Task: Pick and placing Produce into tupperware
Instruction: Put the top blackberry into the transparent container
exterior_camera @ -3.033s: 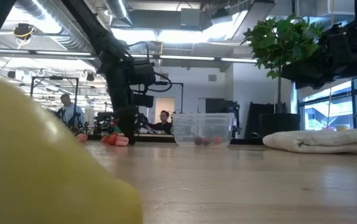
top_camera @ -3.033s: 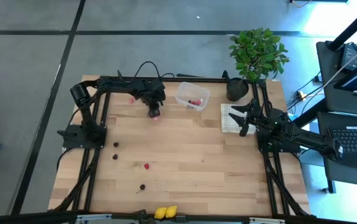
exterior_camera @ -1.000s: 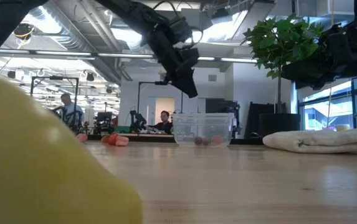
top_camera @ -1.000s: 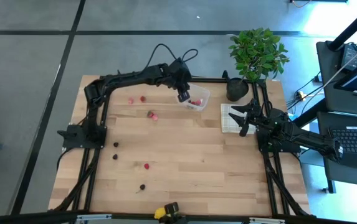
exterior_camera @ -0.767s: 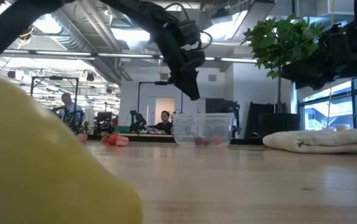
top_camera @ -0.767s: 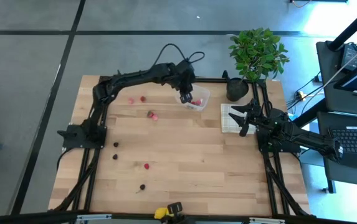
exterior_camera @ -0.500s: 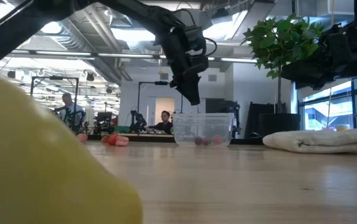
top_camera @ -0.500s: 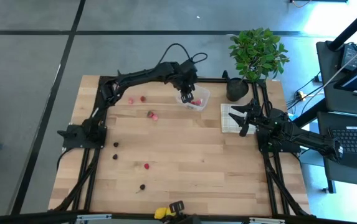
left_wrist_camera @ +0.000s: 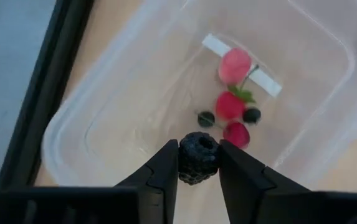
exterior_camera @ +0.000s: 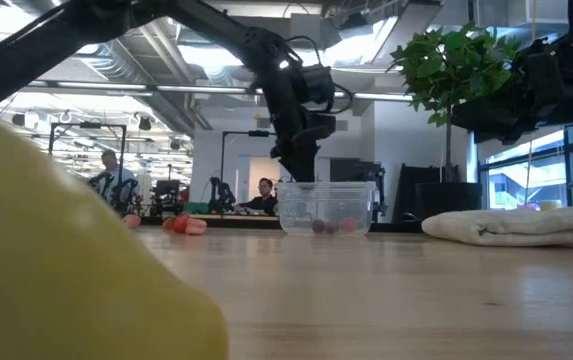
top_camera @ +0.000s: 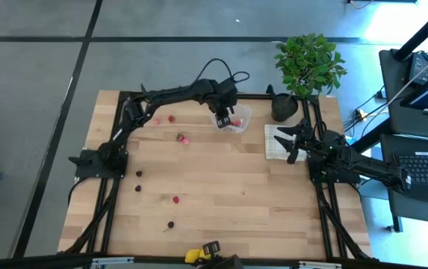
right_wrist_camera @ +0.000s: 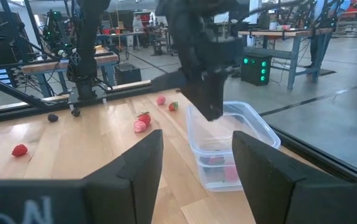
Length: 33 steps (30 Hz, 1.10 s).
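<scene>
The tupperware [top_camera: 242, 112], a clear box, stands at the table's far middle, with several red and small dark berries [left_wrist_camera: 230, 106] on its floor. My left gripper [top_camera: 225, 119] hangs over its left part, at rim height in the low view [exterior_camera: 298, 176], shut on a dark berry [left_wrist_camera: 198, 157]. More produce lies loose on the wood: red pieces [top_camera: 171, 118] to the box's left, dark ones [top_camera: 139, 173] and a red one [top_camera: 175, 199] nearer, and a yellow piece [top_camera: 192, 255] at the near edge. My right gripper [right_wrist_camera: 197, 180] waits open at the right. My left gripper pinches the dark berry by its two opposite sides [left_wrist_camera: 184, 158] between its fingertips. The fingers come steeply from above, slanting toward the box. The berry hangs clear above the tupperware's floor [left_wrist_camera: 159, 112].
A potted plant [top_camera: 309, 63] with a black pot [top_camera: 284, 107] stands at the far right corner. A checked cloth [top_camera: 275, 146] lies beside the box under my right gripper. Black frame rails [top_camera: 124, 149] run along the table's left and far edges.
My left gripper has carried the dark berry a little toward the table's right and up to the tupperware's rim. It has tipped from pointing straight down to a slight slant. The berry stays between the fingers.
</scene>
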Motion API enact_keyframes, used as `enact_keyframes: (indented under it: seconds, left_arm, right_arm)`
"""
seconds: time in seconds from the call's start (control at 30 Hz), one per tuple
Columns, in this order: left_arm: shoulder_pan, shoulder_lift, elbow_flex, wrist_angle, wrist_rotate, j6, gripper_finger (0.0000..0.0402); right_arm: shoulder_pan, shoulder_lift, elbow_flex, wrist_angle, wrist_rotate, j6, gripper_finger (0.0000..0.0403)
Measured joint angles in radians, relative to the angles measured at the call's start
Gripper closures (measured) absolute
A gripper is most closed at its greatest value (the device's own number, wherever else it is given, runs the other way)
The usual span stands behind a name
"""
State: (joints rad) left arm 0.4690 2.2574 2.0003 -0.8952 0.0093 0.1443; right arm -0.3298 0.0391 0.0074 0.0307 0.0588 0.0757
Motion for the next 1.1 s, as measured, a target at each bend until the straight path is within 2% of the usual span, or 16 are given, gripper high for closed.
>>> enact_keyframes:
  seconds: [0.3,0.57,0.83,1.1]
  left_arm:
    - [-0.001,0.036,-0.001,0.005,0.000,0.003,0.0301]
    - [-0.001,0.048,-0.001,0.008,0.006,-0.003,0.0313]
    - [0.000,0.048,-0.001,0.009,0.007,-0.007,0.0294]
    - [-0.001,0.048,-0.001,0.006,0.007,-0.011,0.0310]
  right_arm:
    - [0.000,0.000,0.000,0.000,0.000,-0.001,0.0208]
    - [0.000,0.000,0.000,0.000,0.000,-0.001,0.0208]
    - [0.000,0.000,0.000,0.000,0.000,-0.001,0.0208]
    - [0.000,0.000,0.000,0.000,0.000,0.000,0.0208]
